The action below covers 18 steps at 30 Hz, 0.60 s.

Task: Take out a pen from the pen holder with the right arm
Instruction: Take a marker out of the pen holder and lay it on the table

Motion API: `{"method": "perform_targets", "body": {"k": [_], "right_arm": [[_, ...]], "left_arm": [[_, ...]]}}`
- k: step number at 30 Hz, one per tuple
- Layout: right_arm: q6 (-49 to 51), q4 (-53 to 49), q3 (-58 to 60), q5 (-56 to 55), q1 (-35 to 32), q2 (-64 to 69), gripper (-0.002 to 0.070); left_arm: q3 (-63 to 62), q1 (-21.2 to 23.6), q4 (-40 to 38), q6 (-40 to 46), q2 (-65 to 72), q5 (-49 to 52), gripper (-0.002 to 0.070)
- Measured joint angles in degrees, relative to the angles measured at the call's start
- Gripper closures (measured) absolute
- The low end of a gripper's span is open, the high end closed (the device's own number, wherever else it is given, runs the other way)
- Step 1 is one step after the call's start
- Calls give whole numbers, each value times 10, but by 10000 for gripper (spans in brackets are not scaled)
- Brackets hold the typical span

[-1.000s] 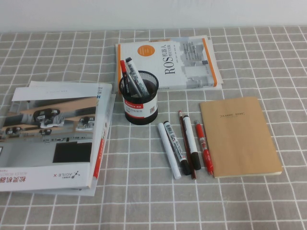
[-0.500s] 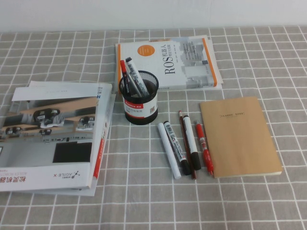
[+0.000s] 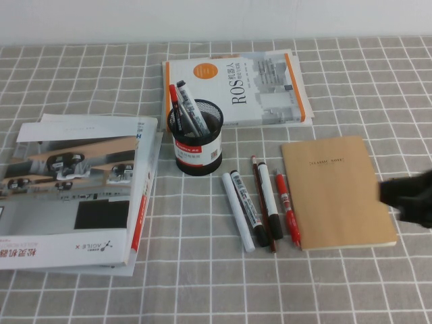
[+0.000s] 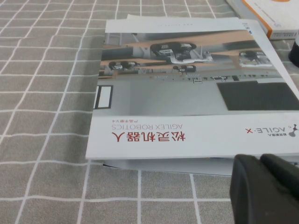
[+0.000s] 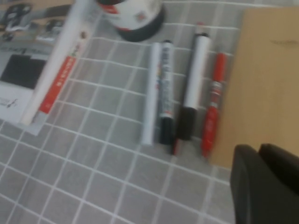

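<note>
The black mesh pen holder (image 3: 194, 145) stands mid-table with a red pen (image 3: 173, 100) and a black-and-white marker (image 3: 190, 109) sticking up out of it. My right gripper (image 3: 385, 193) comes in from the right edge of the high view, low over the brown notebook (image 3: 331, 191), far from the holder. Its fingers are pressed together with nothing between them, as the right wrist view shows (image 5: 259, 151). That view also shows the holder (image 5: 136, 17) far ahead. My left gripper (image 4: 259, 161) is shut and hangs by the near edge of the AgileX booklet (image 4: 187, 93).
Several pens and markers (image 3: 260, 202) lie side by side between the holder and the notebook, a red pen (image 3: 287, 209) nearest the notebook. A ROS book (image 3: 236, 88) lies behind the holder. The AgileX booklet (image 3: 71, 192) covers the left of the checked cloth.
My right gripper has come into the high view from the right edge, over the notebook; earlier no arm showed there. The pens and holder have not moved.
</note>
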Motion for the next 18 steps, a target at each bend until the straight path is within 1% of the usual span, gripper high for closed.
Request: {"method": "perform_targets", "body": {"k": [4, 10, 13, 15, 16, 18], "right_arm": [[0, -12, -44, -65, 106, 80, 689], [-3, -36, -139, -136, 220, 220, 688], [-3, -42, -196, -168, 257, 282, 687], [-3, -42, -228, -188, 271, 316, 673], [-3, -42, -245, -201, 277, 333, 657], [-3, -42, -271, -232, 286, 364, 603]], "left_arm": [[0, 0, 0, 0, 0, 0, 678], [0, 0, 0, 0, 0, 0, 678], [0, 0, 0, 0, 0, 0, 678], [0, 0, 0, 0, 0, 0, 678], [0, 0, 0, 0, 0, 0, 678], [0, 0, 0, 0, 0, 0, 678]]}}
